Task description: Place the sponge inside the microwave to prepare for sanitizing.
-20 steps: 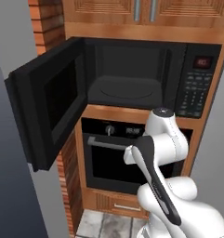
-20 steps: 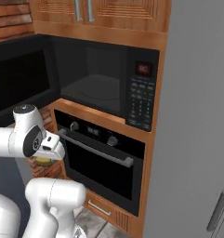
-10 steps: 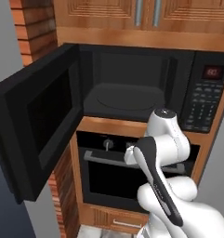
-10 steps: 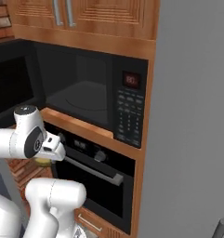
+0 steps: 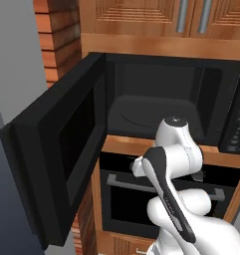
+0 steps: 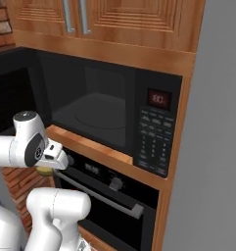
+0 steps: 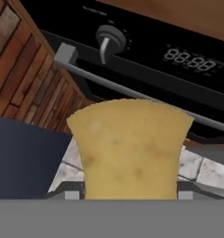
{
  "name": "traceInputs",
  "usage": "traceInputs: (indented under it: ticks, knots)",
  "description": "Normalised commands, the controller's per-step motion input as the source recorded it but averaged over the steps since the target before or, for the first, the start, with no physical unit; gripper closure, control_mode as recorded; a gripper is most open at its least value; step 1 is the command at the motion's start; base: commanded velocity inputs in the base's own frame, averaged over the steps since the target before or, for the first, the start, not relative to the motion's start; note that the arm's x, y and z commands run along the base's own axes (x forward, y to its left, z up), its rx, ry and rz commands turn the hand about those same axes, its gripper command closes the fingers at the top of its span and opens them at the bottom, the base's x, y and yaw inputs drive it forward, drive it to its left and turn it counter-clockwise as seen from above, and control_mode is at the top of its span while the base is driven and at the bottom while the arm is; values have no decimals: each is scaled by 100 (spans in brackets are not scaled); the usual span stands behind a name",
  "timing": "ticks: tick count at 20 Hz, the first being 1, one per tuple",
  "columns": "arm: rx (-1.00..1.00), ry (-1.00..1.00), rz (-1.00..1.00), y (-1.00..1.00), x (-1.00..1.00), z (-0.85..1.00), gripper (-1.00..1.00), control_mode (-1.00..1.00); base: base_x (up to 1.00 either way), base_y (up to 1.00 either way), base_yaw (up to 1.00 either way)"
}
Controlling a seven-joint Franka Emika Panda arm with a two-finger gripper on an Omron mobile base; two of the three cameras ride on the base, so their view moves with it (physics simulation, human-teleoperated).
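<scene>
- Kitchen wall unit: microwave [image 6: 105, 115], door swung wide, above an oven [image 7: 146, 56].
- Sponge [image 7: 131, 148]: clamped in the gripper [image 6: 47, 166], below the microwave, level with the oven's handle.
- Step, judged: carrying; next calls for lifting to the turntable [image 5: 151, 112].
- Writing: red microwave display, unreadable, and pale oven clock digits, 88:88.
</scene>
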Motion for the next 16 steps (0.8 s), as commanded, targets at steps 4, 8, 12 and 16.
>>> traceInputs:
  ticks: [4,8,12,16]
  knots:
    - [0,0,0,0,0,0,100,100,25,-16,0]
    - [0,0,0,0,0,0,100,100,23,0,-1]
    - [0,0,0,0,3,0,100,-100,5,0,0]
    - [0,-16,-1,0,1,1,100,-100,0,0,0]
